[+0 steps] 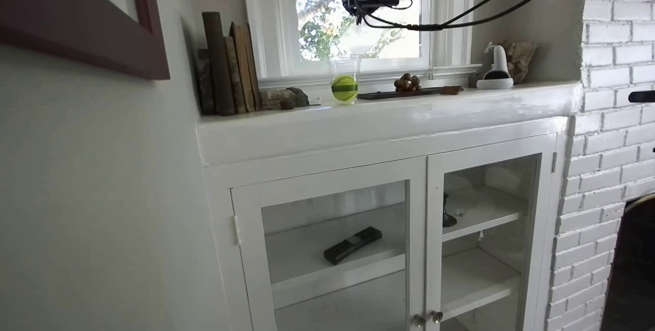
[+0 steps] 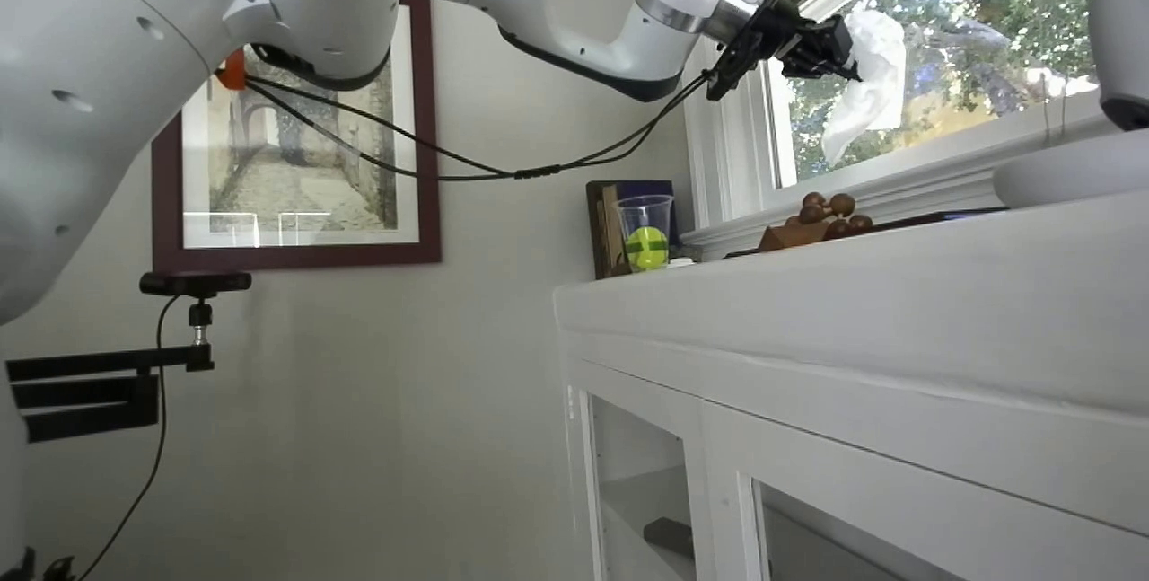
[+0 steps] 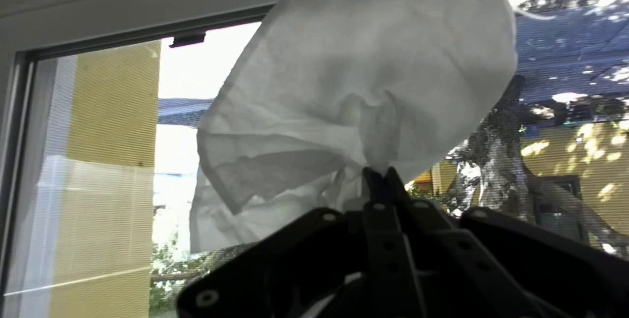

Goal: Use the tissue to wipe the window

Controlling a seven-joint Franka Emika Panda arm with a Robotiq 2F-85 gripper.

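Closest to the wrist camera, my black gripper [image 3: 380, 175] is pinched together on a white tissue [image 3: 427, 52], which fans out ahead of me. Well below my jaws stands a white cabinet [image 1: 332, 183] with glass-paned doors. Facing me, beyond the tissue, is the window [image 2: 960, 69]; the tissue blocks part of its glass from my sight, and whether the two touch I cannot tell. Beneath me a white ledge [image 1: 389, 117] runs along under the window and over the cabinet. Well apart, off to one side, hangs a framed picture [image 2: 305, 195]. On that same side, lower than my jaws, books [image 1: 223, 70] stand on the ledge; toward its other end, past me, sits a white headset-like device [image 1: 495, 76]. A long dark tray [image 1: 401, 93] lies below me, near a clear, upright cup [image 2: 651, 215]. Also below, a cluster of brown balls [image 1: 408, 83] sits on the tray or just beside it, I can't say which. Inside the cup is a yellow-green ball [image 2: 646, 247] with a darker band.
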